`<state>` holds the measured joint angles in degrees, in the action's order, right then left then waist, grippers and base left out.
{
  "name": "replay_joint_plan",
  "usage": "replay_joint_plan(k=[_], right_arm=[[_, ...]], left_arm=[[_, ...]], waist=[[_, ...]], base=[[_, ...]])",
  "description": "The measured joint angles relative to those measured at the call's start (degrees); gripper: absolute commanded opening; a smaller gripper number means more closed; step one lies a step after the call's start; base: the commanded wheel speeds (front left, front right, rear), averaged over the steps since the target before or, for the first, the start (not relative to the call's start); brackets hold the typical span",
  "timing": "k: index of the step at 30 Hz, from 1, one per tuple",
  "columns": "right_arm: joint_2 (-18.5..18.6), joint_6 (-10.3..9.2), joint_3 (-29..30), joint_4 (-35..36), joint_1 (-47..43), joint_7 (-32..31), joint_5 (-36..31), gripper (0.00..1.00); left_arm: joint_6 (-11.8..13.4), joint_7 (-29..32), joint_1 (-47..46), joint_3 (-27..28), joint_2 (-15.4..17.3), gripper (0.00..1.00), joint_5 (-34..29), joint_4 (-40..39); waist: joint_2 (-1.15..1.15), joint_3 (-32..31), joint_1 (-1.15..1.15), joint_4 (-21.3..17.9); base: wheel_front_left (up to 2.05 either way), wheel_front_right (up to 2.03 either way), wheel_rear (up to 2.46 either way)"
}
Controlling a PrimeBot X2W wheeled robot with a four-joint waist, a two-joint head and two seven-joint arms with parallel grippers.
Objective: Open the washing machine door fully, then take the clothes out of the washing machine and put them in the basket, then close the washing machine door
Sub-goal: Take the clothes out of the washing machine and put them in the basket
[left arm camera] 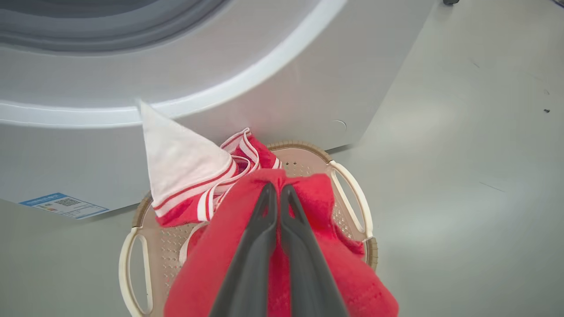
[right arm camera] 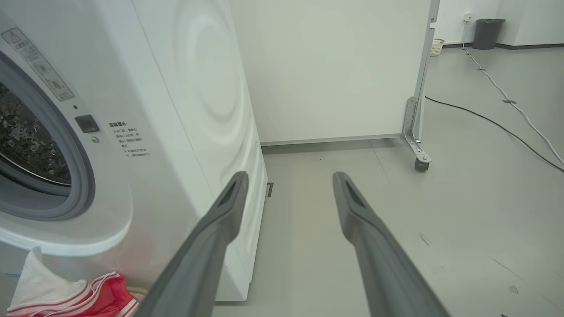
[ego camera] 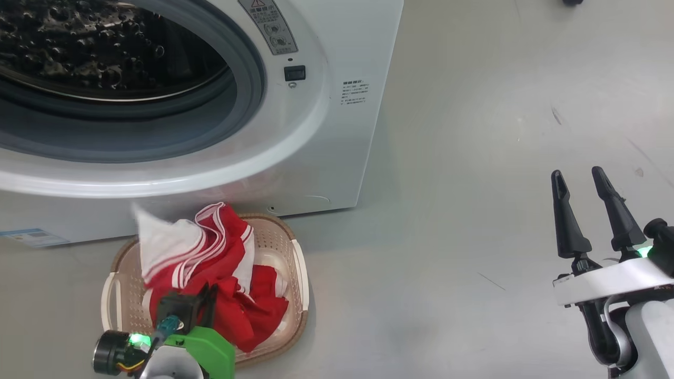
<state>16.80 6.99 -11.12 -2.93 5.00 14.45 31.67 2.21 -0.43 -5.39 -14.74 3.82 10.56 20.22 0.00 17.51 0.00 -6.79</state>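
The washing machine (ego camera: 337,131) stands white at the upper left, its steel drum (ego camera: 79,47) showing through the open mouth; the washing machine door is out of view. On the floor in front of it sits the cream basket (ego camera: 300,263), with red and white clothes (ego camera: 221,252) heaped in it. In the left wrist view my left gripper (left arm camera: 276,188) is shut on the clothes (left arm camera: 308,193), holding a fold of red fabric just above the basket (left arm camera: 352,189). My right gripper (ego camera: 579,176) hangs open and holds nothing at the lower right, well away from the basket, its fingers (right arm camera: 233,198) pointing past the machine's side (right arm camera: 185,88).
A blue sticker (ego camera: 31,237) marks the machine's lower front. Bare grey floor (ego camera: 474,237) stretches to the right of the basket. In the right wrist view a white partition on a caster (right arm camera: 416,149), floor cables (right arm camera: 498,123) and a dark bin (right arm camera: 487,33) stand farther off.
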Motion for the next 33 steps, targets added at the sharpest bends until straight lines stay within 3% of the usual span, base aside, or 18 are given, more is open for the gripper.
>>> replay_joint_plan(k=[22,33], right_arm=[[2.61,0.00,1.34,1.71,4.16,0.00,2.74,1.00],[2.88,0.00,2.33,2.33,5.73,0.00,3.69,1.00]], left_arm=[[1.13,1.88,-12.35,0.34,-0.97,0.00,0.05,13.92],[2.88,0.86,-17.55,1.89,-1.12,0.00,0.03,20.48]], waist=[[0.00,10.49,0.00,-3.38],[0.00,15.11,0.00,-4.41]], base=[[0.00,0.00,0.00],[0.00,0.00,0.00]])
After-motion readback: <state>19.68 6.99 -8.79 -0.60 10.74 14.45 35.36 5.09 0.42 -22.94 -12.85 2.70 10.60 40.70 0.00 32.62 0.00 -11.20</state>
